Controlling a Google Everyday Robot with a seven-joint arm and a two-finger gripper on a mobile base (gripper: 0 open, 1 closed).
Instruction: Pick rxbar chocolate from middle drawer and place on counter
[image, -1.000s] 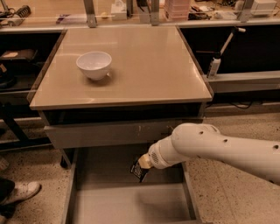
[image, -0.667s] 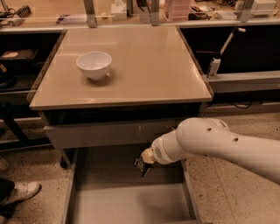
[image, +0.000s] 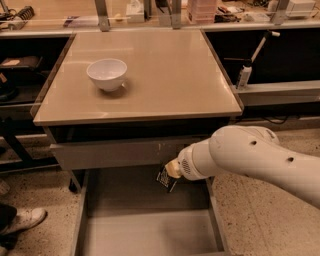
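The rxbar chocolate (image: 165, 178) is a small black wrapped bar with white lettering. It hangs tilted at the tip of my gripper (image: 171, 172), which is shut on it. The white arm reaches in from the right. The bar is held above the bare grey floor of the open middle drawer (image: 145, 232), just below the front panel of the drawer above. The beige counter (image: 165, 75) lies higher up, behind the bar.
A white bowl (image: 106, 74) stands on the counter's left part. The upper grey drawer (image: 110, 152) sticks out slightly under the counter edge. A white bottle (image: 244, 76) stands on a shelf at right. A cluttered bench (image: 150, 12) runs along the back. A shoe (image: 22, 220) is at lower left.
My gripper has risen with the bar, slightly to the right, from low over the drawer floor to just under the upper drawer's front. The bowl has not moved.
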